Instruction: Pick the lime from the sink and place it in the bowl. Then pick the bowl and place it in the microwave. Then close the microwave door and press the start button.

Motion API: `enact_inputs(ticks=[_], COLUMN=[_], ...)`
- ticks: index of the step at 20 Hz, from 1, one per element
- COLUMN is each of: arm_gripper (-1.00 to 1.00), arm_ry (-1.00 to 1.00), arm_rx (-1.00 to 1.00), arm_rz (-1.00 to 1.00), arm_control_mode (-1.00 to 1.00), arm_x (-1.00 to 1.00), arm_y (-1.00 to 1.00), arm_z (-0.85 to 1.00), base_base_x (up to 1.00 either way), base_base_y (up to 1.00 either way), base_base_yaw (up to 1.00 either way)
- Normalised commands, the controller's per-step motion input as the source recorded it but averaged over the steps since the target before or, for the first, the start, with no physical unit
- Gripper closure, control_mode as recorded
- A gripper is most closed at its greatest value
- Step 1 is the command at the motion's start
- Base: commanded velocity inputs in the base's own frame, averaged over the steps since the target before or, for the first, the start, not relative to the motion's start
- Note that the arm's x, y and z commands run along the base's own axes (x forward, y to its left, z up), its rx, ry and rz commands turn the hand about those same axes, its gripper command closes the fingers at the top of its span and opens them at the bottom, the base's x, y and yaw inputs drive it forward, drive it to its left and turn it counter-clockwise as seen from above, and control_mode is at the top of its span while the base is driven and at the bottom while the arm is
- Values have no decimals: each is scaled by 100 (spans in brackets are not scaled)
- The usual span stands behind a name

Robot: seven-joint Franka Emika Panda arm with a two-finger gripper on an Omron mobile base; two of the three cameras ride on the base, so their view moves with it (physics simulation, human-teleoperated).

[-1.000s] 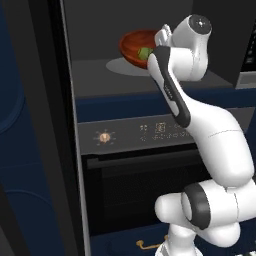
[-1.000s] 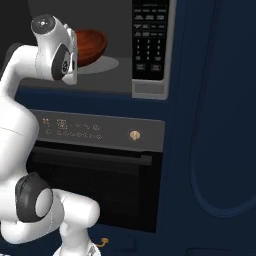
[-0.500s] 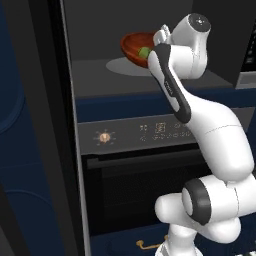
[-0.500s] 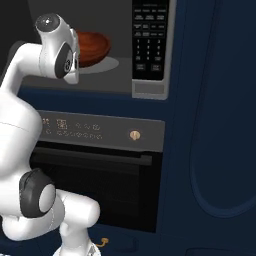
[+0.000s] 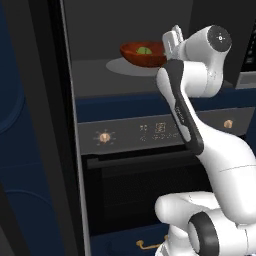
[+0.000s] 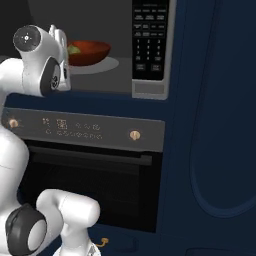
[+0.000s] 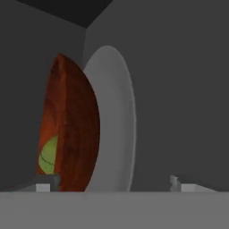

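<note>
Just in front of the microwave (image 5: 150,30) cavity, the gripper (image 7: 114,184) is held with its fingers spread apart and nothing between them. The bowl (image 5: 144,53) is parked on the turntable (image 5: 131,67), lime (image 5: 144,50) inside. So the door and start button are probably left.

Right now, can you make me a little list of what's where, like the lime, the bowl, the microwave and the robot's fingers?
lime: inside the bowl
bowl: on the round grey turntable, inside the microwave
microwave door: open, at the left of the left base view
control panel: right of the cavity
fingers: spread apart, holding nothing, with the bowl just ahead of them
oven: below the microwave, door closed
</note>
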Motion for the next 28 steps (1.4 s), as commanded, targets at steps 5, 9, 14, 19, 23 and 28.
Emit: enact_inputs(ticks=[5,9,14,19,23,28], arm_gripper=[-100,-100,-100,-100,-100,-100], arm_ry=[-2,-4,-4,-2,-7,-6], arm_rx=[-8,-15,-16,-19,-23,-25], arm_rz=[0,-5,-11,-1,-3,-2], arm_control_mode=[-100,-100,-100,-100,-100,-100], arm_x=[-22,-45,-35,-14,-11,-6], arm_y=[2,-6,-2,-4,-5,0], arm_z=[-18,-14,0,-27,-18,-24], base_base_x=[0,0,0,0,0,0], base_base_y=[0,0,0,0,0,0], base_base_yaw=[0,0,0,0,0,0])
